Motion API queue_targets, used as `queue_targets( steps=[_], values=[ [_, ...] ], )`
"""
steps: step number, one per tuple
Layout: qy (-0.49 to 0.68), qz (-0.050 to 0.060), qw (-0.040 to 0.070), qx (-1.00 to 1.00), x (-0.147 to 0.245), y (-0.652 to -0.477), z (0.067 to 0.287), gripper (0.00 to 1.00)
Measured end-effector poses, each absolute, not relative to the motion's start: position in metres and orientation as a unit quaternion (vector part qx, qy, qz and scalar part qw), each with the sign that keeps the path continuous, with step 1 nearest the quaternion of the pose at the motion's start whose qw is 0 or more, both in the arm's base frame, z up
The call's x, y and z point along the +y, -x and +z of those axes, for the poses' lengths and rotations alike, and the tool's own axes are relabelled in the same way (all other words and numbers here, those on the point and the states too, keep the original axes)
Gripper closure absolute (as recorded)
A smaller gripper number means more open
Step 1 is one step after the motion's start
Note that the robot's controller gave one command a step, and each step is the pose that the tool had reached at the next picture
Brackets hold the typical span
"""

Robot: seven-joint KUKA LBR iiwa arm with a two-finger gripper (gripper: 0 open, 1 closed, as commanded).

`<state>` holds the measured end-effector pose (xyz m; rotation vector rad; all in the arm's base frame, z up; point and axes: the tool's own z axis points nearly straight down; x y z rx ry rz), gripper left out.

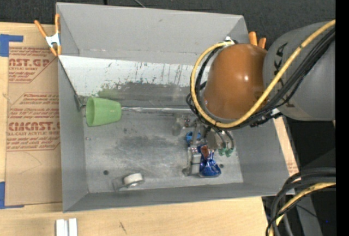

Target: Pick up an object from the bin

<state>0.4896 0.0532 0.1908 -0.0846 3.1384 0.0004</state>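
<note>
- Blue object (210, 169): small, glossy and crumpled in outline, with a spot of red at its upper edge. It lies on the bin floor at about 4 o'clock from the floor's centre, close to the foot of the front wall and a little inward of the right wall.
- Gripper (198, 162): hangs low over the floor, with its tip just beside the blue object at that object's 9 o'clock. Its metal parts and small wiring crowd together there, so it cannot be told whether the claw is apart, together or clamped on the object.
- Orange cover (235, 83): smooth, rounded and shiny, sitting above the gripper at its 1 o'clock. Yellow and black cables (199, 68) loop around its rim.
- Arm (305, 74): a broad grey cylinder that enters over the right rim at 3 o'clock and overhangs the right wall.
- Bin (147, 28): grey sheet metal with sloping walls. The floor is scuffed and streaked dark, most heavily along the foot of the back wall. A wide stretch of bare floor runs from the gripper toward 9 o'clock.
- Green cup (103, 112): matte plastic and tapered, lying on its side at 9 o'clock against the foot of the left wall, well apart from the gripper.
- Pale ring (131, 179): small, round and flat, at 7 o'clock near the front wall.
</note>
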Motion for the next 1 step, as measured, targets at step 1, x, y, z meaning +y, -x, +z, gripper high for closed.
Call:
queue_targets(
  steps=[1],
  values=[
    [0.154, 0.001, -0.001, 0.988, 0.0789, -0.4801, 0.1662, 0.0]
  ],
)
